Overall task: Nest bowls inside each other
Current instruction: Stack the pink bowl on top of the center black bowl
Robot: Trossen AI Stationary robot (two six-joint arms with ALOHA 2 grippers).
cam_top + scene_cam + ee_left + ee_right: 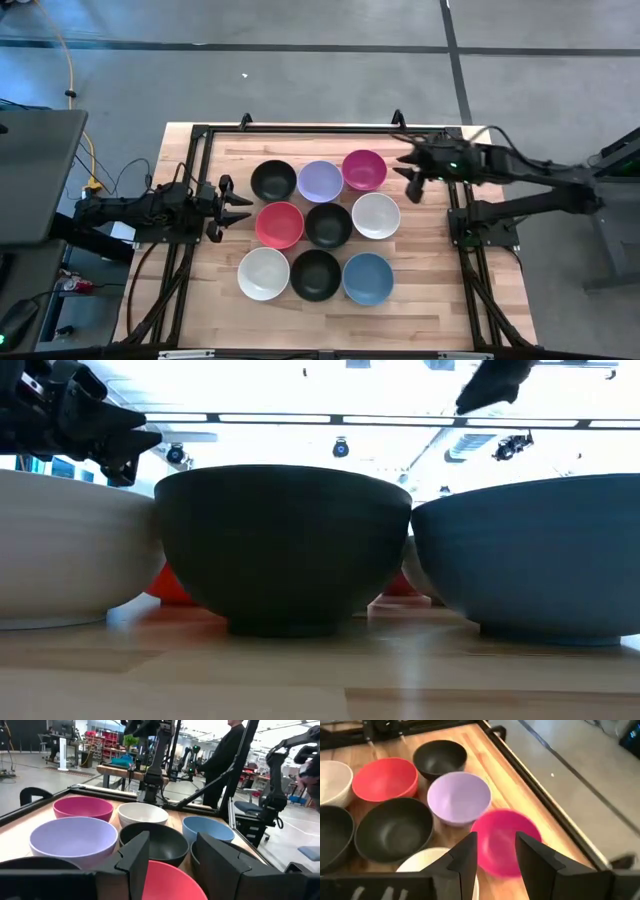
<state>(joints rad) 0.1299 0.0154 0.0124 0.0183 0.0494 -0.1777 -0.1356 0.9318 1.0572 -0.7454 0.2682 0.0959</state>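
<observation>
Wooden table (420, 300) | nine round smooth bowls (328, 224) | left gripper (243, 208), right gripper (409, 175) agape, empty

Parted fingers (470, 857) over magenta bowl (505, 842) (lavender bowl (459, 797) beside it)

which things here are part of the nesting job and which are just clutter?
Job: nine bowls in a grid, e.g. magenta bowl, lavender bowl, red bowl, blue bowl; left gripper and right gripper, both open.

Clutter: yellow cable.
</observation>
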